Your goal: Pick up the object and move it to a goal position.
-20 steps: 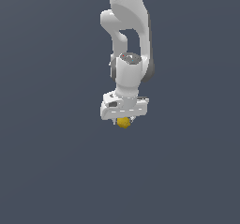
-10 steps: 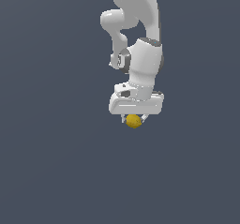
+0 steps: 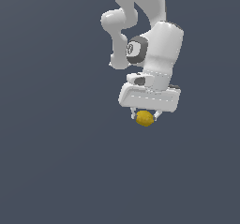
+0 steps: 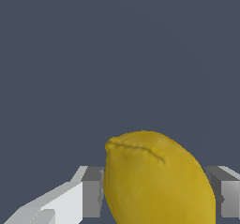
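We see plain dark grey-blue ground on the exterior view's left, open all round. Right of centre, the glossy white arm hangs down; its gripper pinches the lemon, a matte yellow oval with bumpy skin. In the wrist view, grey fingers flank the lemon on both sides.

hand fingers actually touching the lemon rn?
Touching. In the wrist view the lemon fills the space between the fingers, no gap on either side. In the exterior view it hangs clamped under the hand.
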Controlling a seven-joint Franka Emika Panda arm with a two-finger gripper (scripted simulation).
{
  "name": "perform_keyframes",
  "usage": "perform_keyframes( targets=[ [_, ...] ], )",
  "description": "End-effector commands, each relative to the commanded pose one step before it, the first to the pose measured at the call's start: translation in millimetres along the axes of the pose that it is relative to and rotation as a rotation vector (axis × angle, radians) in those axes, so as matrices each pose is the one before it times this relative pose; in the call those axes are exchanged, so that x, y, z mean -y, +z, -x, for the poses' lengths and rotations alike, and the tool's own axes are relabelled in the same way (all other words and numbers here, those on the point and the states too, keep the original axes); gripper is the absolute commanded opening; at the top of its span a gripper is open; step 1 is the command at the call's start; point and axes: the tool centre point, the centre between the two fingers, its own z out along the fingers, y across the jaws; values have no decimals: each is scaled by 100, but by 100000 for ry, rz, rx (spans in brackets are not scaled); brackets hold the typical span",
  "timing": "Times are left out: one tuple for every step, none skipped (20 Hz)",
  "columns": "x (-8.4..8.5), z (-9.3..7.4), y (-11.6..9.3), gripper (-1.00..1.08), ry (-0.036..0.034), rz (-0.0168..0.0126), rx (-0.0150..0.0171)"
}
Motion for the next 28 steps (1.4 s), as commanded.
perform_keyframes(
  targets=[
    [427,-1230,-1155,-100,1480,1977,-3019],
    [177,-468,-433,-100,544,791,-1131],
    [177,-470,-434,-100,546,795,-1134],
    [178,-472,-436,-100,549,802,-1141],
    [178,-476,-439,-100,553,809,-1149],
    [180,-480,-442,-100,558,817,-1158],
    [181,-485,-447,-100,564,827,-1171],
    [183,-491,-451,-100,570,838,-1184],
    [185,-497,-457,-100,578,850,-1199],
    [188,-505,-464,-100,586,864,-1217],
    [190,-514,-472,-100,597,880,-1238],
    [194,-523,-480,-100,608,897,-1261],
    [198,-535,-491,-100,621,917,-1287],
    [202,-547,-502,-100,635,939,-1316],
    [208,-561,-514,-100,650,963,-1348],
    [214,-577,-529,-100,669,991,-1385],
    [221,-595,-545,-100,689,1021,-1426],
    [229,-615,-564,-100,711,1056,-1472],
    [238,-637,-585,-100,737,1095,-1525],
    [244,-651,-598,-100,752,1121,-1556],
    [243,-646,-593,-100,744,1112,-1539],
    [241,-638,-586,-100,734,1098,-1517],
    [239,-628,-579,-100,721,1083,-1491],
    [237,-618,-569,-100,707,1067,-1463],
    [234,-607,-560,-100,690,1050,-1432],
    [231,-594,-548,-100,671,1031,-1398],
    [226,-577,-534,-100,650,1004,-1356],
    [220,-556,-516,-100,625,968,-1304]
  ],
)
